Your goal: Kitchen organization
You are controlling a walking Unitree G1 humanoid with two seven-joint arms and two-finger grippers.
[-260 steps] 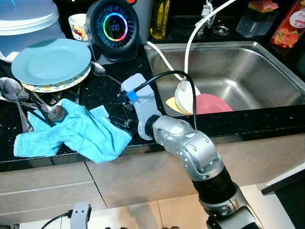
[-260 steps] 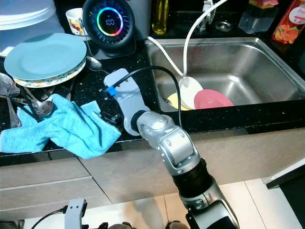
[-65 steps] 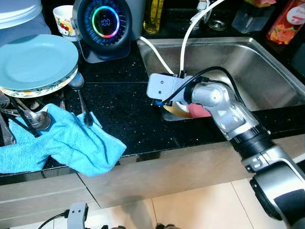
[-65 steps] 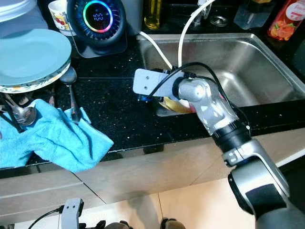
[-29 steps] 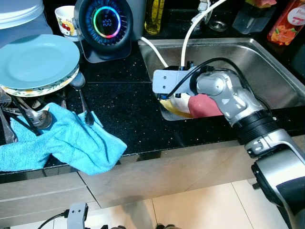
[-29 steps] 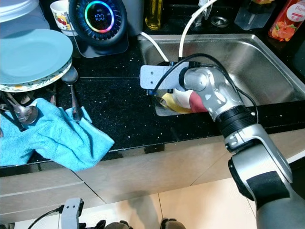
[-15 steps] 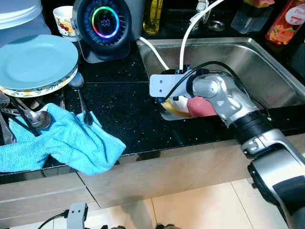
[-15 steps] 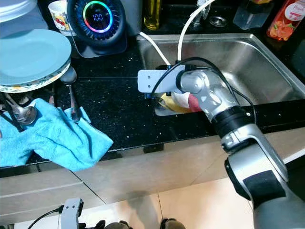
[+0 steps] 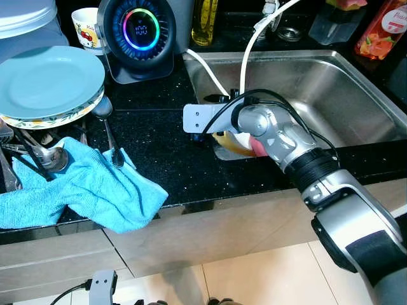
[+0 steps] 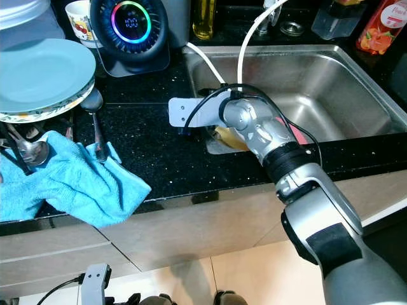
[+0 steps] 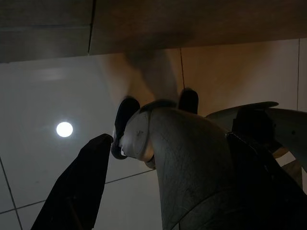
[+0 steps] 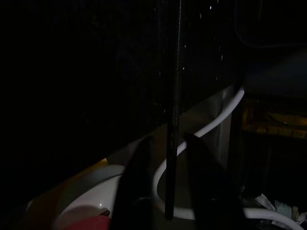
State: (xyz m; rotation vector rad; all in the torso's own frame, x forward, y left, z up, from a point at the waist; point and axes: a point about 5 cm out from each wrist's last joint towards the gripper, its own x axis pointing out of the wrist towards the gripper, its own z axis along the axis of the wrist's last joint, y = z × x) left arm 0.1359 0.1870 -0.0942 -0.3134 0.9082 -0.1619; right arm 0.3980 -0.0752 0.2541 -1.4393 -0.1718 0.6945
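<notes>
Two eye views, counter: black speckled stone (image 9: 159, 149), with a steel sink (image 9: 318, 82) set in on the right.
Right arm: bent across the sink's near-left corner, grey wrist plate out over the counter just left of the rim.
Dishes: yellow plate (image 9: 229, 143) and pink plate (image 9: 255, 147) lying in the sink's near-left corner, partly behind the arm.
Hose (image 9: 249, 57): white, curving from the tap area down to the dishes.
Spoon (image 9: 107, 122): flat on the counter, bowl end beside the plate stack, handle end resting on the cloth.
Cloth (image 9: 89, 190): blue, crumpled at the counter's front edge, well apart from the wrist.
Plate stack (image 9: 48, 79): light blue plate on top, at the left rear; more cutlery (image 9: 38, 149) by its front edge, beside the cloth.
Round gadget (image 9: 141, 28): upright at the back, ring glowing, a printed cup (image 9: 84, 28) just beside it.
Left wrist view, left gripper (image 11: 96, 158): hanging idle above pale floor tiles, near the cabinet front; spread or pressed together, cannot tell.
Right wrist view, right gripper (image 12: 168, 191): very dark; a thin dark rod (image 12: 171, 120) running along its middle (cable or handle, unclear); pinched or loose, cannot tell.
Beyond it: a white bowl (image 12: 91, 191), a patch of pink and the hose, all low in the sink.
</notes>
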